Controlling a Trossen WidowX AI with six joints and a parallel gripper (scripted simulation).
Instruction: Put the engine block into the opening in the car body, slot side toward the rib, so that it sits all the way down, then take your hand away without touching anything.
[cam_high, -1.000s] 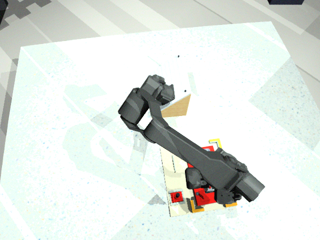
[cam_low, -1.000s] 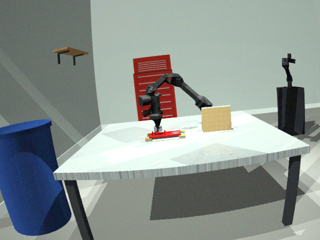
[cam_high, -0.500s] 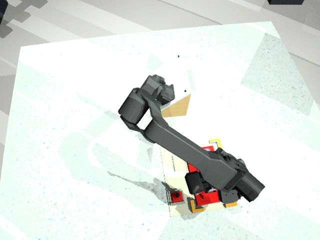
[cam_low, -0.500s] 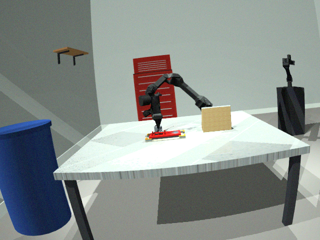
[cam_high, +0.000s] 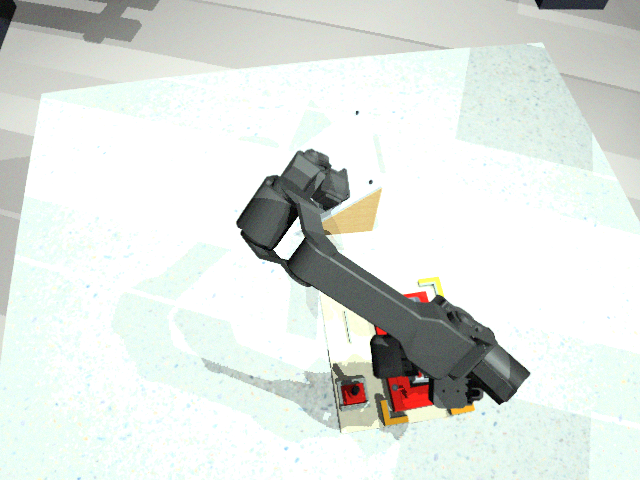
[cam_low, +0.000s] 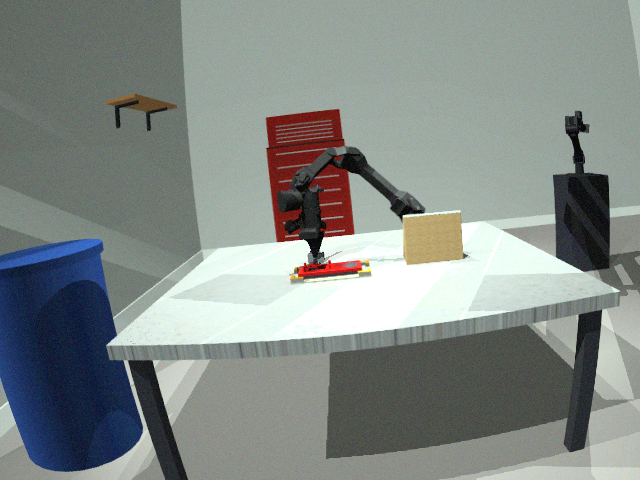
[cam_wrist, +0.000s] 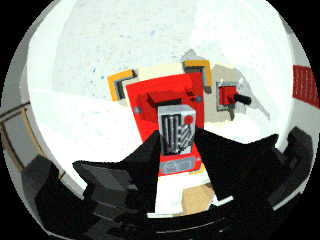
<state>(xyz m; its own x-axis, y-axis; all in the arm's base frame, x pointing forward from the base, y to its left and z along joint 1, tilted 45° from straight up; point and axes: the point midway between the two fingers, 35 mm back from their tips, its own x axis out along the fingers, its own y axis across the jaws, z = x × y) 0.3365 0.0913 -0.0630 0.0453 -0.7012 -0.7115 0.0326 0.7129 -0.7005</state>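
Note:
The grey engine block, with a ribbed top and a red round spot, is upright between my fingers. My gripper is shut on it. The block is over the opening in the red car body; a dark strip of the opening shows past its far edge in the wrist view. In the exterior view the block stands above the car's top surface. How far its bottom reaches in is hidden, and so are the slot side and the rib. In the top view the arm hides most of the car.
Orange corner brackets and a yellow one surround the car on a cream board. A red piece with a black knob sits in a square holder beside it. A wooden panel stands near the arm's base.

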